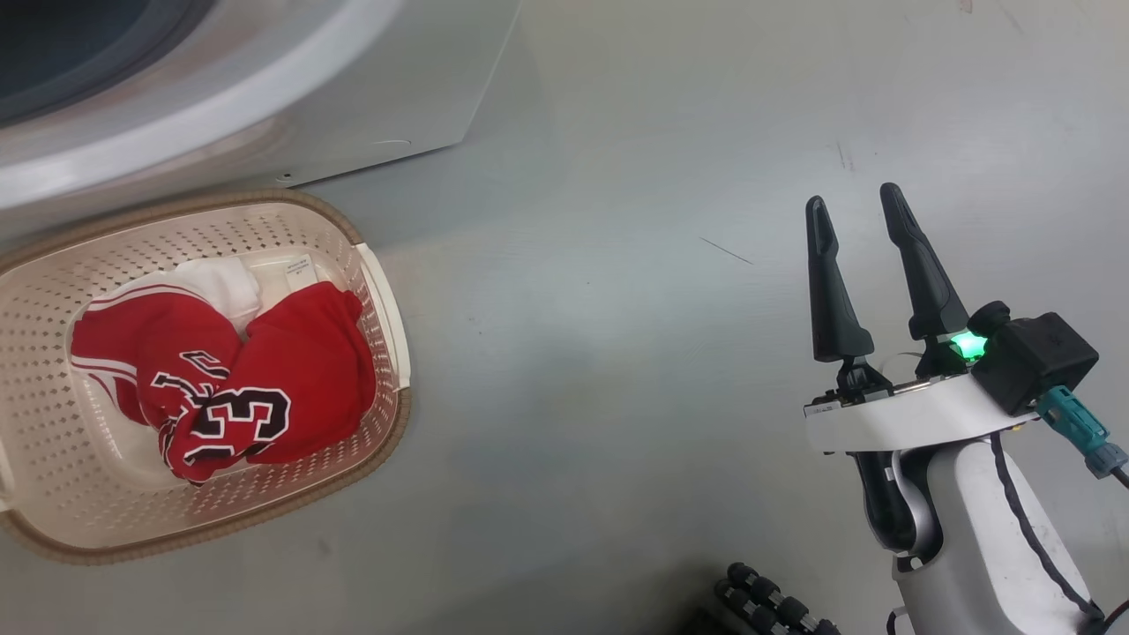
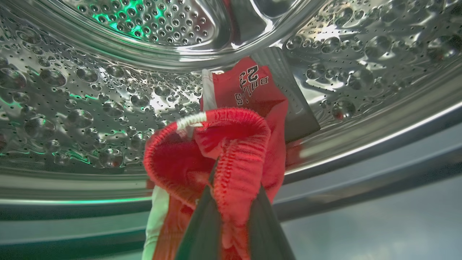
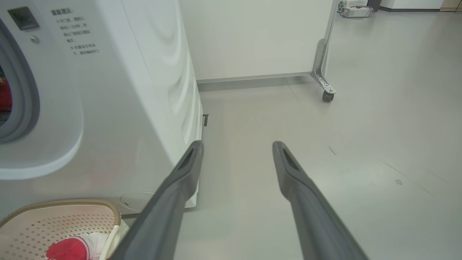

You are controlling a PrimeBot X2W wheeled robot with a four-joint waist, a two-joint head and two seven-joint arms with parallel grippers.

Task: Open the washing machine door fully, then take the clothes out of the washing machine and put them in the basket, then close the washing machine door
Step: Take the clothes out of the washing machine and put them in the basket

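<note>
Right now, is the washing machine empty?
No: a red garment lies in the steel drum, gripped by the left fingers.

Head downward, right wrist forward, both share basket (image 1: 300,238)

Floor (image 1: 617,397): pale grey, smooth, slight sheen. Light is soft and diffuse, with faint broad shading.

Marks: a thin dark line (image 1: 726,250) mid-floor in the head view, and a few small scuffs (image 3: 332,150) in the right wrist view.

Far side: plain off-white wall (image 3: 252,36) with a grey skirting strip (image 3: 252,80) along its foot.

At the wall's right end, a metal bracket (image 3: 320,61) runs down to a small caster (image 3: 327,96) on the floor.

Far right: pale gear with cables (image 3: 355,9) on the floor, too small to identify.
</note>
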